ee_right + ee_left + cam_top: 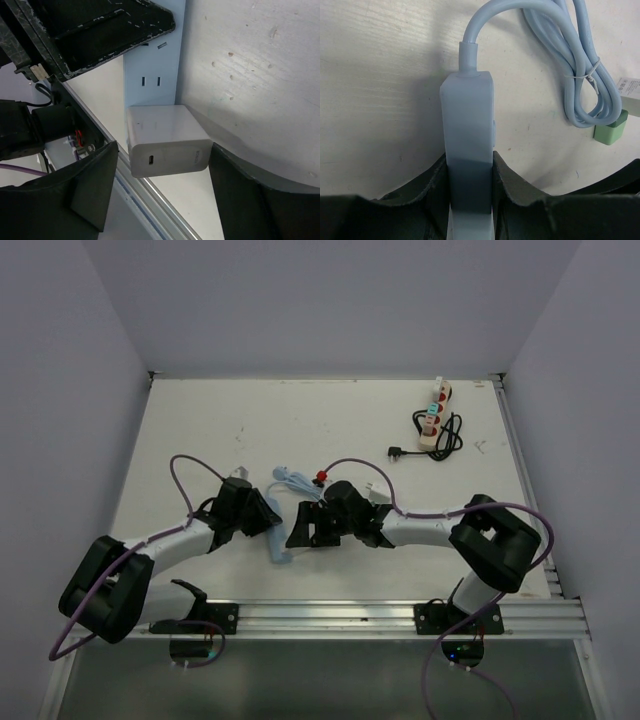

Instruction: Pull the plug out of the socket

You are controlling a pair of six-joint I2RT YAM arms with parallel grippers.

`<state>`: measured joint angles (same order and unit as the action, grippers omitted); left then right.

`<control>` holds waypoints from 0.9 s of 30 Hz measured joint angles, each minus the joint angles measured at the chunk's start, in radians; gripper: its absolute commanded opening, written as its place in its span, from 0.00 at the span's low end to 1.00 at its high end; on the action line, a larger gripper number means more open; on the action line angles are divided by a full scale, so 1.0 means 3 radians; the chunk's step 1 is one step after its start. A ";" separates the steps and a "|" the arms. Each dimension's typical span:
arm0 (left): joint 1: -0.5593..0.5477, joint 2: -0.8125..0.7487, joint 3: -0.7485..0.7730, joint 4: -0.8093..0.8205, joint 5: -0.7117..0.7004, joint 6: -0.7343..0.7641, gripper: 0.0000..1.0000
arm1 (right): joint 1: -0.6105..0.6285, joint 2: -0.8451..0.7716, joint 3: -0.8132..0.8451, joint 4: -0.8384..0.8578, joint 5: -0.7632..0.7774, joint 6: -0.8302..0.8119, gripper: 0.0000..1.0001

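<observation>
Top external: both arms were angled inward over the table (300, 420), with the left gripper (262, 515) and right gripper (305, 525) facing each other at close range. The light-blue power strip (277, 548) lay betw. them.
Left grip: left gripper (469, 172) was clamped on the power strip (468, 125), fingers (427, 187) pressed on both long sides. The cord end of the strip stuck out ahead of the fingertips.
Strip cord (585, 70): same light blue. It left the strip's end ahead of the left fingertips, curved off to one side and was bundled in loops w/ a tie (588, 76).
Green block (611, 129): on the table just beside the cord loops, well ahead of the left gripper. Couldn't tell what it was.
Right grip: right gripper (162, 150) was spread wide, not clamping. Its fingers (92, 190) sat either side of the USB-C charger (167, 140).
Gap: clear space betw. charger and one finger. The other fingertip was at or v. near the charger's edge, contact unclear.
Charger: white cube, seated in the power strip (152, 75), port face toward the right wrist cam.
Slots (150, 80): one empty outlet pair on the strip, just beyond the charger.
Second strip (437, 410): white w/ coloured switches, far beyond both grippers, toward the right arm's side. Black cord (447, 435) was coiled beside it, black plug (397, 451) loose on the table.
</observation>
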<state>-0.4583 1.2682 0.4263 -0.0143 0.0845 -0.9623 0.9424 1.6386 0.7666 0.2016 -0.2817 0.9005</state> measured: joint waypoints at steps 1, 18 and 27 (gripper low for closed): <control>0.0001 -0.0003 -0.0006 0.0008 0.0003 -0.0001 0.00 | 0.0000 0.0004 0.0000 -0.0006 0.0003 0.0000 0.63; 0.0020 -0.0103 -0.0107 0.0140 0.0258 -0.0072 0.62 | 0.0001 0.0025 0.0225 -0.0380 0.0100 -0.0205 0.00; 0.0018 -0.0178 -0.0200 0.0141 0.0495 -0.0074 0.53 | 0.0000 0.0031 0.0352 -0.0565 0.0186 -0.0373 0.00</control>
<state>-0.4530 1.2148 0.3664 0.0280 0.2329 -0.9844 0.9424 1.6478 0.8722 0.0322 -0.2260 0.7887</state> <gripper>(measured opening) 0.591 0.602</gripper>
